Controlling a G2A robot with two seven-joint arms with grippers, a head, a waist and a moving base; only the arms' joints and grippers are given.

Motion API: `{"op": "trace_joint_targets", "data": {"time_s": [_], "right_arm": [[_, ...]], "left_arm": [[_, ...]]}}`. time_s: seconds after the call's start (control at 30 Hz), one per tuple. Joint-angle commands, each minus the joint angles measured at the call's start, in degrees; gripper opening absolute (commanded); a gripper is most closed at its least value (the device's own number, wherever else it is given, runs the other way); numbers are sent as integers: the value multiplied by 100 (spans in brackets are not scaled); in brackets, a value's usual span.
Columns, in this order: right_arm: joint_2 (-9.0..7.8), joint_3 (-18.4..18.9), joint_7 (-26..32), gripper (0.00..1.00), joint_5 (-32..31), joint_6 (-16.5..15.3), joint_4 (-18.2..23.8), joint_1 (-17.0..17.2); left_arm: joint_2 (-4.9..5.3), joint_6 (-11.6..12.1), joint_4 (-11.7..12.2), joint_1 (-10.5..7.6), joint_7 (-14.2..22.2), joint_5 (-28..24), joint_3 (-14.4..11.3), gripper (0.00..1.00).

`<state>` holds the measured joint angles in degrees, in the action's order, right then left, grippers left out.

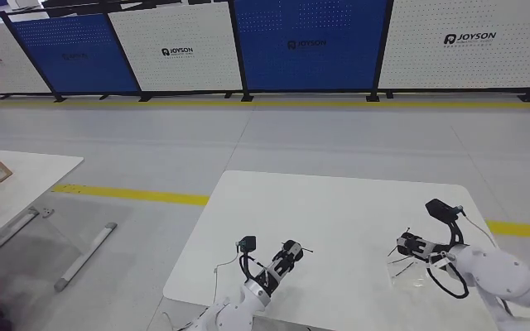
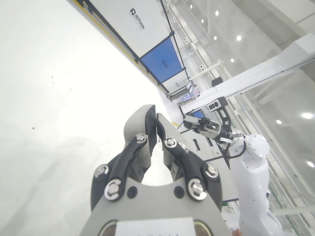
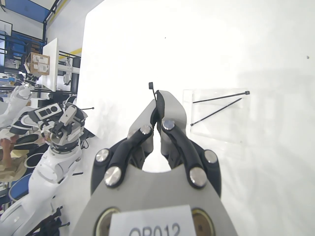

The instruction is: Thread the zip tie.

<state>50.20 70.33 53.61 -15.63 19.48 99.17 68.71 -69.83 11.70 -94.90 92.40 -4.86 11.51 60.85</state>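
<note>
My right gripper [image 3: 157, 99] is shut on a black zip tie [image 3: 152, 90], whose square head sticks out past the fingertips. From above, this gripper [image 1: 403, 244] hovers over the table's right side with thin tie ends [image 1: 392, 251] poking out. My left gripper [image 2: 156, 117] is shut, its pads pressed together above the white table. Across the table in the right wrist view, the left gripper [image 3: 70, 117] pinches another thin black zip tie [image 3: 88, 109] that juts sideways. In the top view the left gripper [image 1: 291, 249] sits near the table's front middle.
A clear flat tray [image 3: 236, 133] lies on the white table [image 1: 348, 215] beside my right gripper, holding two spare black zip ties [image 3: 220, 97]. Blue and white partition panels [image 1: 306, 41] stand far behind, and a second table [image 1: 33, 178] is off to the left.
</note>
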Motion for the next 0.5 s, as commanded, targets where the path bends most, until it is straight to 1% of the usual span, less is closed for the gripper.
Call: {"op": "trace_joint_targets", "data": {"time_s": [0.0, 0.1, 0.2, 0.23, 0.3, 0.33, 0.4, 0.43, 0.47], "right_arm": [[0, 0, 0, 0, 0, 0, 0, 0], [0, 0, 0, 0, 0, 0, 0, 0], [0, 0, 0, 0, 0, 0, 0, 0], [0, 0, 0, 0, 0, 0, 0, 0], [0, 0, 0, 0, 0, 0, 0, 0], [0, 0, 0, 0, 0, 0, 0, 0], [0, 0, 0, 0, 0, 0, 0, 0], [0, 0, 0, 0, 0, 0, 0, 0], [0, 0, 0, 0, 0, 0, 0, 0]], "left_arm": [[1, -6, -5, 2, 5, 5, 1, 0], [1, -6, -5, 2, 5, 5, 1, 0], [22, -112, -94, -17, 136, 173, 54, 0], [43, -223, -180, 10, 190, 286, 128, 0], [81, -379, -368, 68, 440, 362, 237, 0], [110, -446, -518, 119, 534, 473, 339, 0], [140, -453, -751, 244, 640, 468, 444, 0], [150, -448, -846, 292, 722, 352, 490, 0], [155, -454, -923, 316, 720, 207, 566, 0]]}}
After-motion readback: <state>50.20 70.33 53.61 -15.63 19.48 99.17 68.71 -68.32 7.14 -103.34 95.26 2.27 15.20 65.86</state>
